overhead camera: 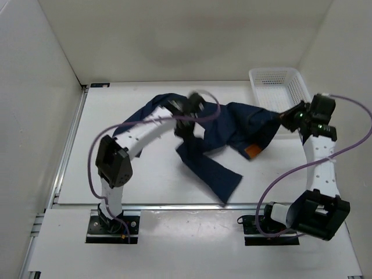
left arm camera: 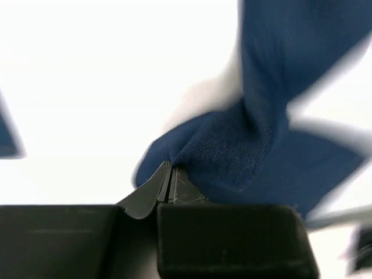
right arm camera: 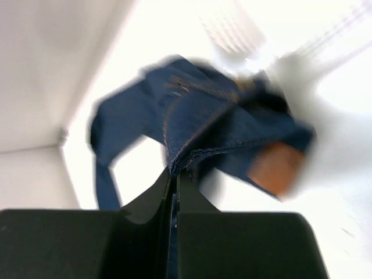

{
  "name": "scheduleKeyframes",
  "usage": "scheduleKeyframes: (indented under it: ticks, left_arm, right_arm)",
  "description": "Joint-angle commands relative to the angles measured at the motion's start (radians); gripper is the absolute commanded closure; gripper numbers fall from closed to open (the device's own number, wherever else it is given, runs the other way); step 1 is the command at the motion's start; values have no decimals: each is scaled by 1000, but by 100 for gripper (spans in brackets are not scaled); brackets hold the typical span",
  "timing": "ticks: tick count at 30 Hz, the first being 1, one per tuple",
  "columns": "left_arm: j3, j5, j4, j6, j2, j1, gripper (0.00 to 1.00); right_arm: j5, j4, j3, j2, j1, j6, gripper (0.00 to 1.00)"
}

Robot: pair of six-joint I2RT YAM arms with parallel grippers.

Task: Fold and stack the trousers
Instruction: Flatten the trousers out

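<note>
The dark navy trousers (overhead camera: 224,136) hang stretched above the white table, unfolded, with one leg trailing down to the table front (overhead camera: 215,177) and an orange-tan patch (overhead camera: 253,152) near the waist. My left gripper (overhead camera: 187,116) is shut on a fold of the cloth (left arm camera: 232,157) near the middle. My right gripper (overhead camera: 286,118) is shut on the stitched waist edge (right arm camera: 192,152) at the right. The orange patch shows beside it in the right wrist view (right arm camera: 278,168).
A white slotted basket (overhead camera: 279,87) stands at the back right, just behind my right gripper. White walls close the left, back and right sides. A metal rail (overhead camera: 64,151) runs along the table's left edge.
</note>
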Motion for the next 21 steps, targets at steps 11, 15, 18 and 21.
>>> scheduleKeyframes:
  ticks: [11,15,18,21]
  left_arm:
    - [419,-43,-206,108,-347,499,90]
    - [357,-43,-192,132,-407,540,90]
    - [290,-43,-192,132,-416,578,57]
    - [273,23,-188,137,-317,647,0]
  right_arm:
    - [113,-164,378,-148,17,-44,100]
    - [193,-271,332,-203,38,-66,100]
    - [281,-293,225,-287,80,-54,100]
    - [309,-302,56,-346,80,-37,100]
